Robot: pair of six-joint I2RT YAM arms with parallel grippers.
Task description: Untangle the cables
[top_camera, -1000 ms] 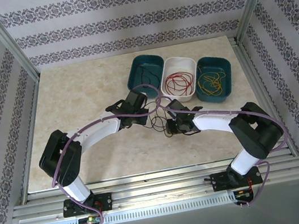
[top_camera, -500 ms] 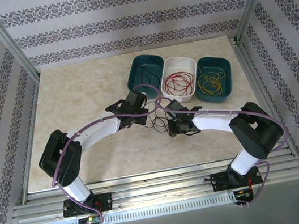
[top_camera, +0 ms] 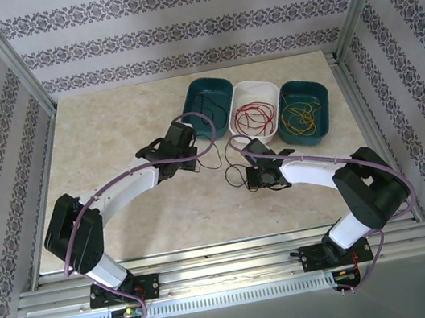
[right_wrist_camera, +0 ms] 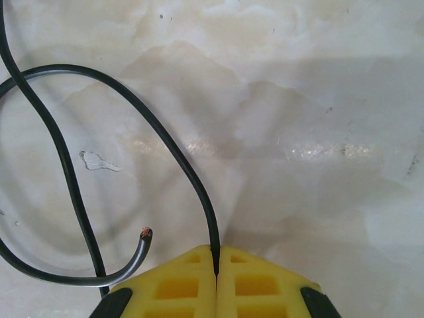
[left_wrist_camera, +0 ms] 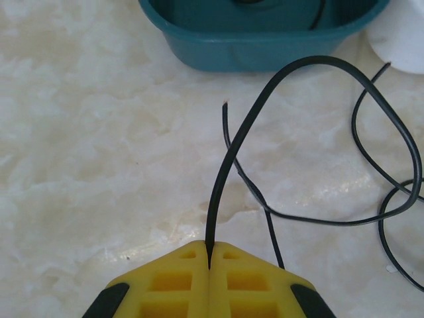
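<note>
Two teal tubs [top_camera: 209, 83] and one white tub [top_camera: 253, 82] at the bench's [top_camera: 113, 151] far edge; left jaws, right jaws each clamp black cable [left_wrist_camera: 213, 218] tight

A: Black cables [left_wrist_camera: 228, 156], condition?
B: Thin and slack, looped and crossing flat at centre. My left gripper [left_wrist_camera: 209, 265] and right gripper [right_wrist_camera: 216, 265] each pinch one strand. One cut end shows copper.
A: Remaining cables?
B: Red cable [top_camera: 254, 115] coiled at 1 o'clock of them; yellow cable [top_camera: 300, 118] bunched at 2 o'clock.
</note>
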